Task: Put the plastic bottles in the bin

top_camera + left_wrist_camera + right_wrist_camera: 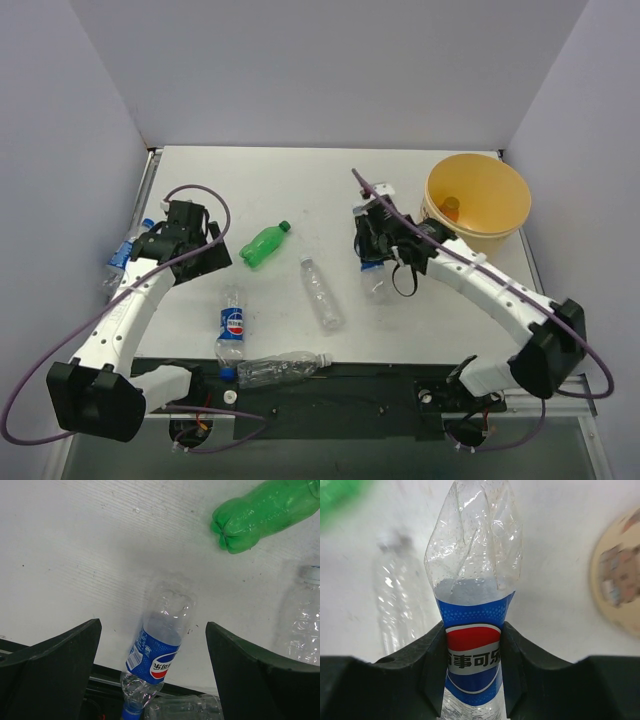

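At frame left, your left gripper [153,647] hangs spread wide above a lying Pepsi bottle [152,661], its cap toward the bottom edge. The right wrist view shows your right gripper [473,655] clenched on a second Pepsi bottle [475,570] by its label. Its long axis runs up-frame, left of the bin [497,190].

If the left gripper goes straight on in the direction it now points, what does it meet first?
Probably the Pepsi bottle lying on the table: it shows between the open jaws of the left gripper. How far away it is, the picture does not tell.
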`<action>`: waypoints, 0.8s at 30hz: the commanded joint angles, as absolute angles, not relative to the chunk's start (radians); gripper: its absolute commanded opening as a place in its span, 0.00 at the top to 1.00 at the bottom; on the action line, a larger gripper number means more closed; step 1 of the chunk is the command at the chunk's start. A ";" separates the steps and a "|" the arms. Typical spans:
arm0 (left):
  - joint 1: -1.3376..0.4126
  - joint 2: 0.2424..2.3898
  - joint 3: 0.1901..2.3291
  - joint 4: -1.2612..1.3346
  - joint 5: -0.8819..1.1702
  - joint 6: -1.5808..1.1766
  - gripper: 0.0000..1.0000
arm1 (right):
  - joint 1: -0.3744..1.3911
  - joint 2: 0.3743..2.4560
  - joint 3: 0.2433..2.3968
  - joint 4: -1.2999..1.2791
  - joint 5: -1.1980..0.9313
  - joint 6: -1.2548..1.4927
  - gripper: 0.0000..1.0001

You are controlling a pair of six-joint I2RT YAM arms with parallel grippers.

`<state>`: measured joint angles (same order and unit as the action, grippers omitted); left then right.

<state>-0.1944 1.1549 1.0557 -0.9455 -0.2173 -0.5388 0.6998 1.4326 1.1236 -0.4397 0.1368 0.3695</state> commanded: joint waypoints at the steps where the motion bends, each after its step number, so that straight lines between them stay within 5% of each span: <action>1: -0.189 1.160 1.037 -0.910 -0.176 -0.548 0.03 | 0.674 1.247 1.345 -0.522 0.322 0.287 0.71; 8: -0.190 1.198 0.988 -0.963 -0.238 -0.594 0.03 | 0.439 1.105 1.451 -0.414 0.492 0.235 0.69; 19: -0.218 1.223 0.919 -0.959 -0.209 -0.681 0.03 | 0.193 1.203 1.393 -0.255 0.575 0.192 0.66; 21: -0.219 1.232 0.908 -0.948 -0.181 -0.695 0.03 | 0.173 1.256 1.397 -0.233 0.578 0.192 0.49; 23: -0.221 1.244 0.896 -0.934 -0.161 -0.719 0.03 | 0.169 1.302 1.440 -0.258 0.598 0.192 0.22; 24: -0.224 1.250 0.878 -0.911 -0.143 -0.730 0.03 | 0.169 1.318 1.457 -0.290 0.604 0.193 0.19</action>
<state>-0.2153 1.2320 0.9062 -0.9565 -0.1936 -0.6708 0.1829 1.2713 1.3949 -0.3073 0.5423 0.2077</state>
